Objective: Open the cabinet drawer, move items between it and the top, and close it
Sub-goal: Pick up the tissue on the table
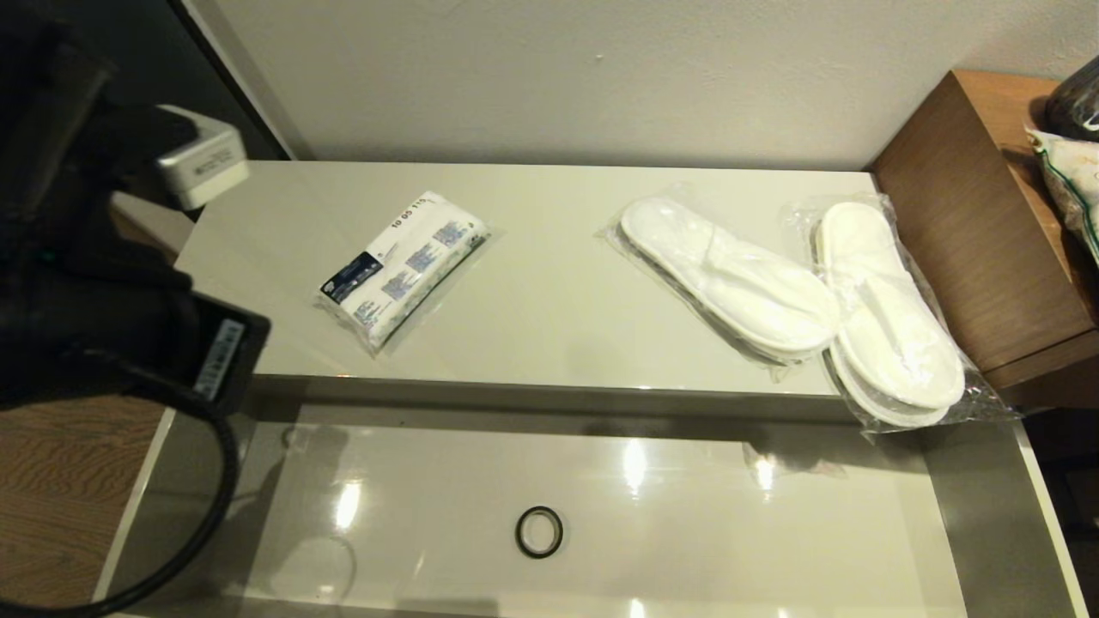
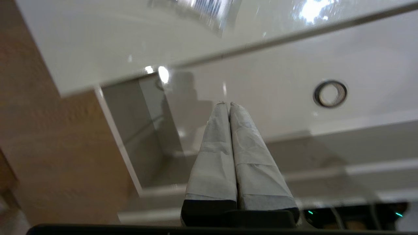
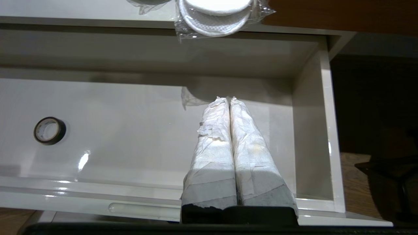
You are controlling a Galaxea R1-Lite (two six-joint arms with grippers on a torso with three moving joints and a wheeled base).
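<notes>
Drawer (image 1: 970, 515) pulled out, black ring (image 1: 539, 532) inside | top (image 1: 558, 300) holds slippers (image 1: 730, 279), packet (image 1: 402, 268) | both grippers pressed closed, empty

A small black ring (image 1: 539, 532) lies flat; a brown desk (image 1: 970, 232) stands right.

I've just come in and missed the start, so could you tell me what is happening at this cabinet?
The cabinet drawer stands pulled open, holding only a small black ring. All three items lie on the top: a white packet and two bagged pairs of slippers. Nothing is held. The left gripper is shut above the drawer's left end, and the right gripper hangs shut over its right end.
</notes>
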